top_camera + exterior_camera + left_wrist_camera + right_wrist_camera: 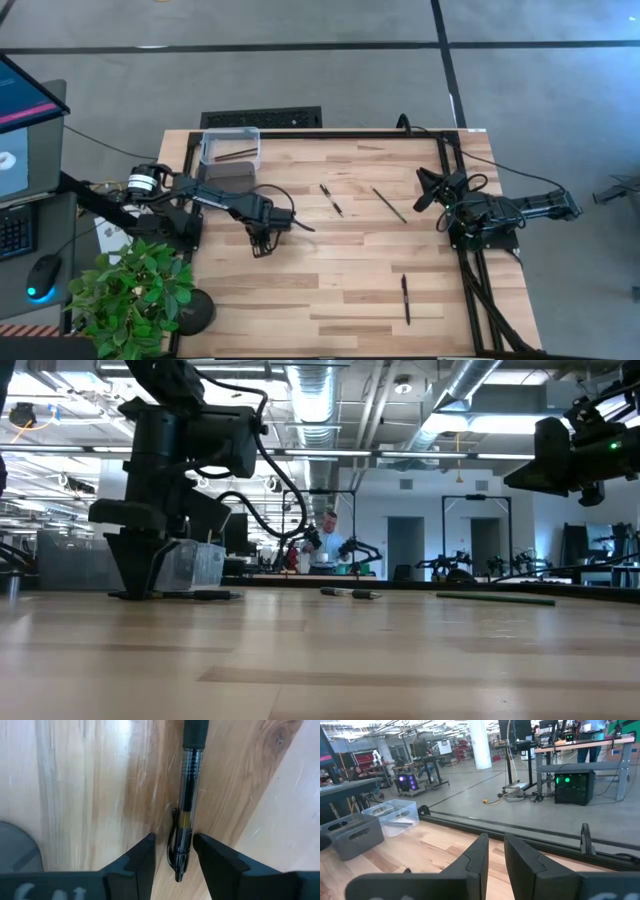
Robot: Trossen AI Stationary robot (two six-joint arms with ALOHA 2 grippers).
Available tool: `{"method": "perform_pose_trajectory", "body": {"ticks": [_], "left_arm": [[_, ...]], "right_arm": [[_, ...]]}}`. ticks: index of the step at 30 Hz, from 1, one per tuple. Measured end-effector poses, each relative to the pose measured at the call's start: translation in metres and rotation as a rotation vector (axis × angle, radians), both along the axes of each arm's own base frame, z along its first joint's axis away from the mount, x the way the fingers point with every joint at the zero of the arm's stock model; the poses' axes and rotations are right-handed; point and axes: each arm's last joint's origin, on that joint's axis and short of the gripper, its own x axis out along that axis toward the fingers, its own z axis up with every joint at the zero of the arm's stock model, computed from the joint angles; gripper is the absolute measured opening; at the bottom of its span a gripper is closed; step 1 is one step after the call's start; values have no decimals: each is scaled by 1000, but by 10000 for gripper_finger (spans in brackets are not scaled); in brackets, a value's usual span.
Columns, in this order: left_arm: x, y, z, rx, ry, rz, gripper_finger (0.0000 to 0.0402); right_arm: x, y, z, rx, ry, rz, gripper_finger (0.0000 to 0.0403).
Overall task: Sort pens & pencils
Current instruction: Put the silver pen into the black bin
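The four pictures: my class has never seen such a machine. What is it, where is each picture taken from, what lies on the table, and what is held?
It is a robot with two dark arms, each ending in two fingers. One picture looks straight down on the wooden table, one looks level across it, and two come from cameras on the wrists. The left gripper is down at the table, fingers open either side of a black pen, not gripping it yet. The right gripper waits at the table's right edge, a narrow gap between its fingers, holding nothing. Two other pens and a thin pencil lie loose. A clear bin stands at one corner.
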Motion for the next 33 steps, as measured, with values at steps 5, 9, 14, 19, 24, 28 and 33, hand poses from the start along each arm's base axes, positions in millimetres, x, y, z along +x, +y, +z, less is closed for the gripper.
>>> {"method": "perform_pose_trajectory", "body": {"ticks": [5,9,14,19,24,28,33], "left_arm": [[0,0,0,-11,-2,-2,121],[0,1,0,-9,-2,-2,117],[0,1,0,-3,-3,-3,116],[0,1,0,-2,-3,-2,115],[0,1,0,-2,-4,-2,99],[1,1,0,-2,-7,-1,68],[1,1,0,-1,-9,-1,31]], "right_arm": [[0,0,0,0,0,0,82],[0,0,0,0,0,0,82],[0,0,0,0,0,0,82],[0,0,0,0,0,0,82],[0,0,0,0,0,0,82],[0,0,0,0,0,0,82],[0,0,0,0,0,0,82]]}}
